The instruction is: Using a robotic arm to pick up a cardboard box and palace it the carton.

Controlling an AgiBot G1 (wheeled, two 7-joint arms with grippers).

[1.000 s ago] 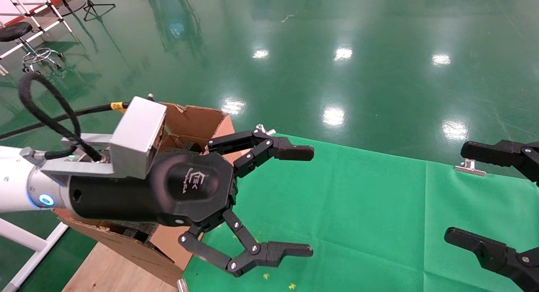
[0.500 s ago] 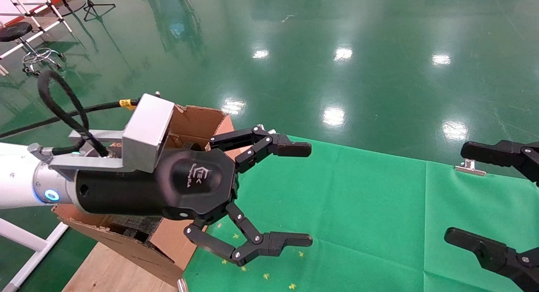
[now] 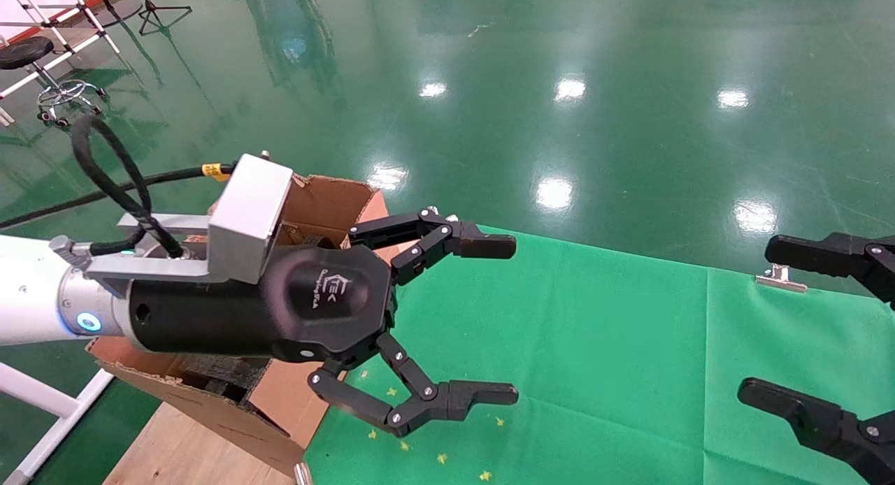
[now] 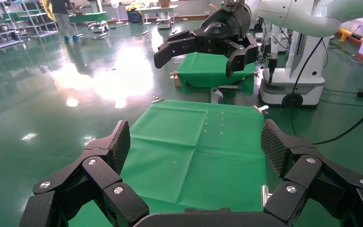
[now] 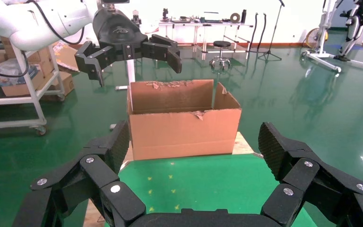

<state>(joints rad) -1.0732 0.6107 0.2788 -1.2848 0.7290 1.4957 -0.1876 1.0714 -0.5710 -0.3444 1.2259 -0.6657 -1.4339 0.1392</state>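
My left gripper (image 3: 514, 321), on the white robotic arm (image 3: 28, 310), hangs open and empty above the left end of the green cloth (image 3: 594, 345), just in front of the carton (image 3: 328, 198). The carton is large, brown and ragged-edged, with black foam (image 3: 224, 373) inside; it also shows in the right wrist view (image 5: 184, 127). The small taped cardboard box is not in view. My right gripper (image 3: 759, 319) is open and empty at the right edge. The left wrist view shows only bare cloth (image 4: 170, 156) between my left gripper's (image 4: 194, 142) pads.
The carton stands on a wooden board (image 3: 182, 450) left of the cloth-covered table. A metal clip (image 3: 779, 279) holds the cloth at the far right edge. A stool (image 3: 28, 52) and stands sit on the green floor far left.
My left arm has shifted slightly to the right, away from the carton, with its jaws still open. The right gripper has not moved.
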